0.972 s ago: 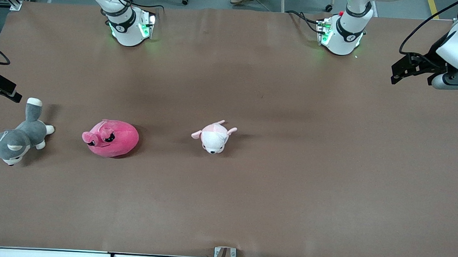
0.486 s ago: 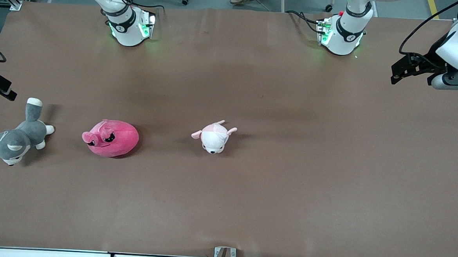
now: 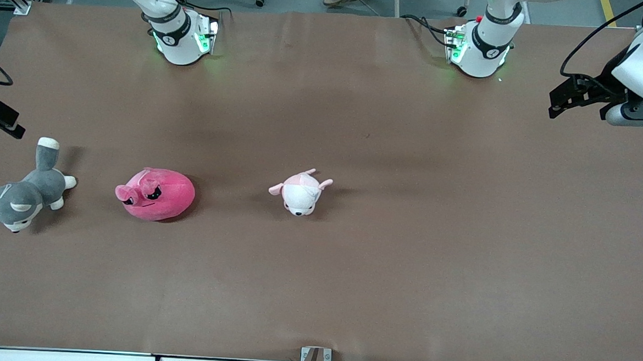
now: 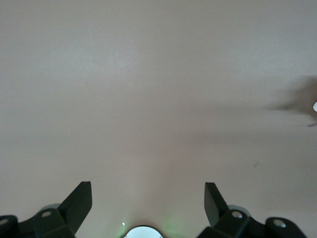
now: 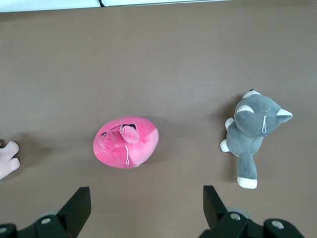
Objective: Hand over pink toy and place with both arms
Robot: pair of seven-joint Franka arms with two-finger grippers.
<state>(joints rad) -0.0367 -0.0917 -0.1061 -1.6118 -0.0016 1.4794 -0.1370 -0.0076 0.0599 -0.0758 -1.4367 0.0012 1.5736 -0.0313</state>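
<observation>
The hot-pink toy (image 3: 155, 194) lies on the brown table (image 3: 405, 262), toward the right arm's end. It also shows in the right wrist view (image 5: 126, 143). My right gripper (image 5: 146, 193) is open and empty, up in the air. In the front view the right gripper (image 3: 5, 122) is over the table's edge at the right arm's end, apart from the toy. My left gripper (image 4: 148, 187) is open and empty over bare table. In the front view the left gripper (image 3: 555, 105) hangs at the left arm's end, where that arm waits.
A grey-and-white plush (image 3: 21, 195) lies beside the pink toy at the right arm's end and shows in the right wrist view (image 5: 252, 134). A small pale-pink-and-white plush (image 3: 300, 192) lies near the table's middle. The two arm bases (image 3: 183, 35) stand along the table's edge farthest from the front camera.
The right gripper has shifted slightly toward the right arm's end of the table. The toys and the left arm have not moved.
</observation>
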